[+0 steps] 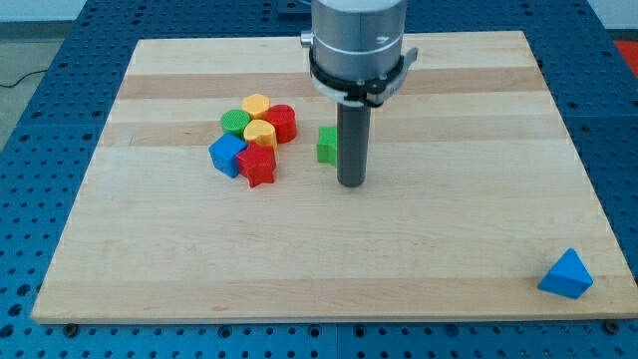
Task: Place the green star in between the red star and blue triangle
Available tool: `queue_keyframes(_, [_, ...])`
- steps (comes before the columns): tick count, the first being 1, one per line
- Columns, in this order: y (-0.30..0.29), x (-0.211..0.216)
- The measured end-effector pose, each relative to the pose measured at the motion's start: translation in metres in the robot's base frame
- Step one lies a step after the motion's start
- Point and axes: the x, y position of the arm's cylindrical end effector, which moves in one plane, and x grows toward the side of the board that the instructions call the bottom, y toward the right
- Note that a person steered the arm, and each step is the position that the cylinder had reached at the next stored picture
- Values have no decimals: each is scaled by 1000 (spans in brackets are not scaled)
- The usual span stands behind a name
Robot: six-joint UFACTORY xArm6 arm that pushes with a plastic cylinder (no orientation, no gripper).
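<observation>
The green star (326, 145) lies near the board's middle top, partly hidden behind my rod. My tip (350, 183) rests on the board just right of and slightly below the green star, close to it or touching it. The red star (258, 165) sits at the lower right of a cluster of blocks to the view's left. The blue triangle (566, 274) lies alone near the board's bottom right corner.
The cluster at the left also holds a blue cube (228, 156), a green round block (235, 123), two yellow blocks (256, 105) (260, 133) and a red block (281, 122). The wooden board (329, 254) lies on a blue perforated table.
</observation>
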Motion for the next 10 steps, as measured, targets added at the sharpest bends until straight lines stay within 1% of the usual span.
queue_keyframes(1, [-13, 13])
queue_keyframes(2, [-44, -1])
queue_keyframes(4, [-54, -47])
queue_keyframes(7, [-40, -106])
queue_keyframes(9, [28, -54])
queue_keyframes(10, [53, -11])
